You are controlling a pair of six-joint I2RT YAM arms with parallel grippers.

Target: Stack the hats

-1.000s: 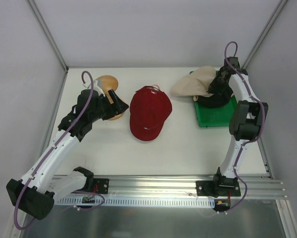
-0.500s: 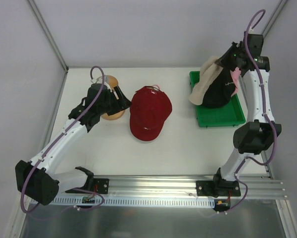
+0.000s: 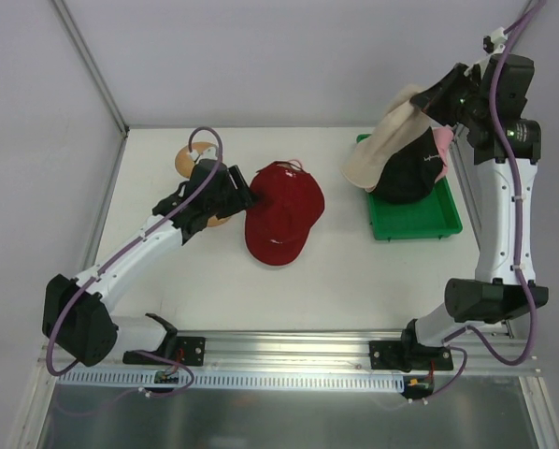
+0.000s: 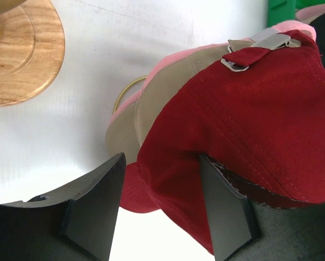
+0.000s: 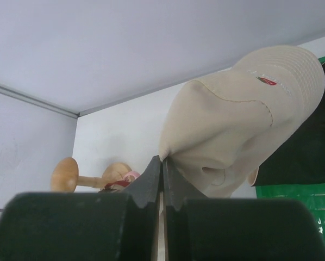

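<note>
Pinching a fold of the cream bucket hat, the right gripper has its fingers pressed tight together and holds the hat in the air above the black hat, which sits in the green tray. Over in the middle, the red cap lies on top of a tan cap, with pink fabric peeking out beneath. The left gripper straddles the red cap's edge, fingers spread, not clamped. By my reckoning, cream and black have yet to join one pile.
</note>
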